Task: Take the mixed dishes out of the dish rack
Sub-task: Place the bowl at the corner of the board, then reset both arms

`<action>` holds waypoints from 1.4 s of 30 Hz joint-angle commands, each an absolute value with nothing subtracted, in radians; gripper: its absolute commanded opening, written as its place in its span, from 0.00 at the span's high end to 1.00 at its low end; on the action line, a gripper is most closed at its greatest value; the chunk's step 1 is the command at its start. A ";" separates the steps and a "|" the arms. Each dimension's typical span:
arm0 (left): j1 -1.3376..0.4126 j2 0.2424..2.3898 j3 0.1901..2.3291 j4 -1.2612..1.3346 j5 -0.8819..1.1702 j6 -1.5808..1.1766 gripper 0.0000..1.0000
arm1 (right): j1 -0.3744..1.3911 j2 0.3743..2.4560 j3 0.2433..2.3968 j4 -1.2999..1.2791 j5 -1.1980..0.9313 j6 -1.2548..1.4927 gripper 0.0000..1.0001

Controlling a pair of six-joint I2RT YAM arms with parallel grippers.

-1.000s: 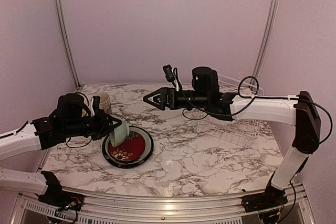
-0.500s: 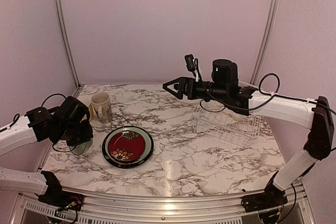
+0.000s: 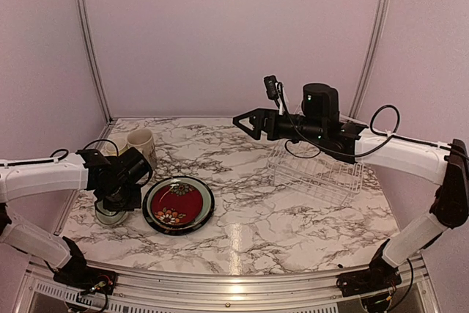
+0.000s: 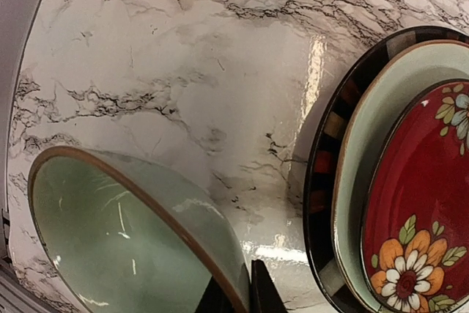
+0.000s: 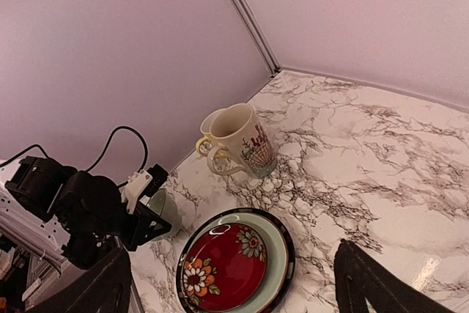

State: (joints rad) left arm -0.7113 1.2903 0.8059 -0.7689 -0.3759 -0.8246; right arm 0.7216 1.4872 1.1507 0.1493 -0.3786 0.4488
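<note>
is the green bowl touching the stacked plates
Apart. The left wrist view shows a strip of bare marble tabletop running between the pale-green bowl and the black outer rim of the stacked plates.

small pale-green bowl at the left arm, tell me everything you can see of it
The small pale-green bowl looks like glossy glazed ceramic, with a thin brown rim and an empty inside. It is tilted, opening toward the wrist camera. The left gripper is shut on its rim. It is low over the white marble table, left of the stacked black-rimmed plates and apart from them; whether its base touches the table cannot be told.
</note>
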 commanded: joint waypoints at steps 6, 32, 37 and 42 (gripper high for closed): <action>-0.709 1.374 0.850 -0.782 -0.417 -0.773 1.00 | 0.720 1.451 1.142 0.110 -0.347 0.428 0.08; -0.710 1.117 0.931 -0.747 -0.328 -0.696 0.08 | 0.708 1.268 1.137 -0.130 0.148 0.224 0.02; -0.709 0.973 0.963 -0.703 -0.382 -0.660 0.01 | 0.682 1.143 1.081 -0.175 0.338 0.192 0.02; -0.709 0.813 0.979 -0.501 -0.410 -0.558 0.01 | 0.634 0.997 1.021 -0.198 0.441 0.185 0.01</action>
